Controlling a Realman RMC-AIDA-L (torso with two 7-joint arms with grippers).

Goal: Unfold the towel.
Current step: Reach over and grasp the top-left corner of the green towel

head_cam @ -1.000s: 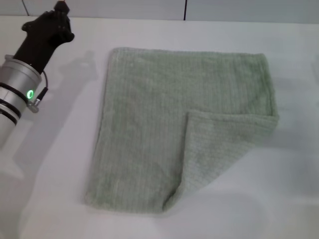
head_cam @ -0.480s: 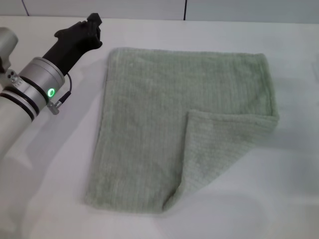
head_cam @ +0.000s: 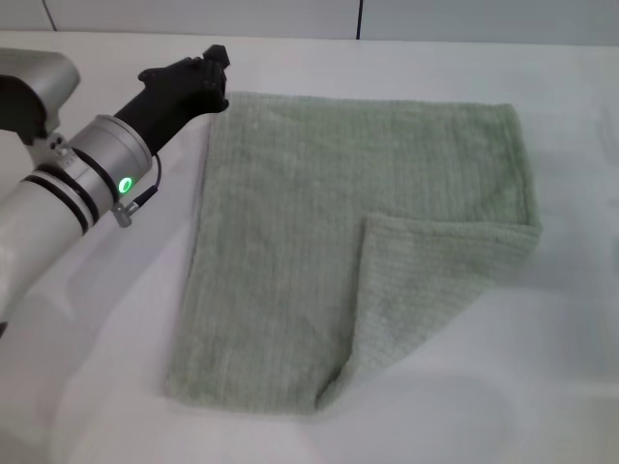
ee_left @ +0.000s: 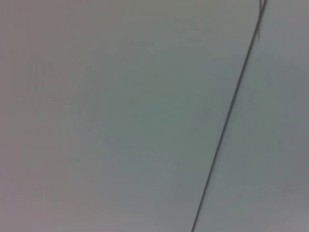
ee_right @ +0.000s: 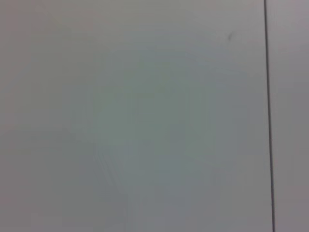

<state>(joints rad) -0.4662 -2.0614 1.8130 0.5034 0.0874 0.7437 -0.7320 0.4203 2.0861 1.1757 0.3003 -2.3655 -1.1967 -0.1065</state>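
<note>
A white, smooth counter (head_cam: pixel 106 387) fills the head view, with a pale wall (head_cam: pixel 464 17) behind it split by a dark vertical seam. On the counter lies one towel (head_cam: pixel 290 242), a pale sage-green terry cloth with fine ribbed lines and hemmed edges, roughly square and lying flat in the middle of the counter. Its near right corner is folded over onto the cloth, forming a triangular flap (head_cam: pixel 426 285) whose crease runs from the right edge down to the near edge. One arm is in sight, the left arm (head_cam: pixel 58 208), a silver-grey cylinder with dark rings and a small green light (head_cam: pixel 125 185), reaching in from the left. It ends in the black left gripper (head_cam: pixel 215 72), which sits at the towel's far left corner, over or touching the hem; which of these cannot be told. Its fingers appear as a dark clump, and how far they are parted, or whether they have hold of the cloth, cannot be told. The right gripper does not show in the head view. The two wrist views show only plain pale grey surface, each crossed by one thin dark line, with no towel and no fingers.
</note>
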